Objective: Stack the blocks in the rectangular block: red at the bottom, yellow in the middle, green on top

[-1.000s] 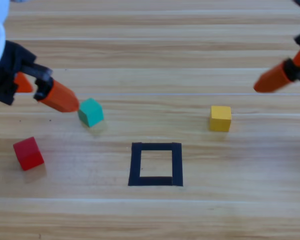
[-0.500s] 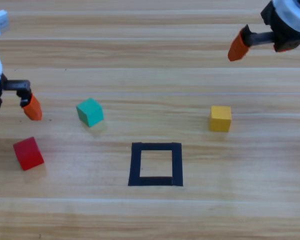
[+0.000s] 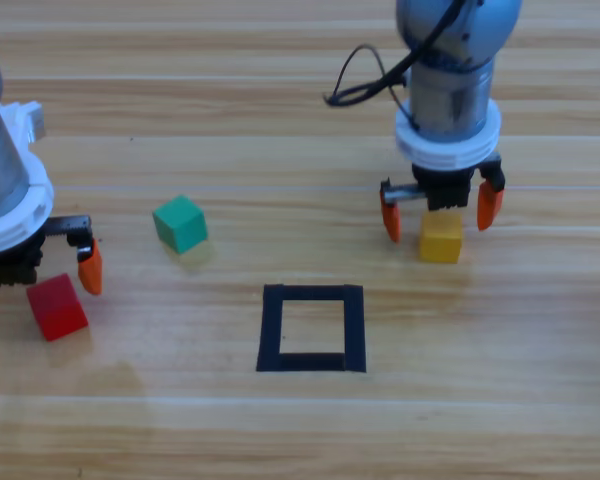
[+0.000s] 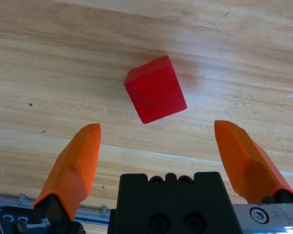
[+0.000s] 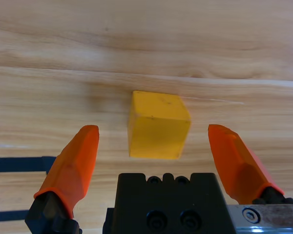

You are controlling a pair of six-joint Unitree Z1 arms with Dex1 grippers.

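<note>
Both arms have swung in over the tabletop, left gripper (image 3: 35, 275) spread above the small red wooden cube (image 3: 56, 307) near the left edge and right gripper (image 3: 441, 211) spread above the small yellow wooden cube (image 3: 441, 238) toward the right edge, so the pick-up step is in hand and next the left must drop and close on red.

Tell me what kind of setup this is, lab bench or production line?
Most likely a lab or test bench: a bare wooden table, a square outline of black tape, and three plain cubes, red, yellow and green. No production fixtures in view.
</note>
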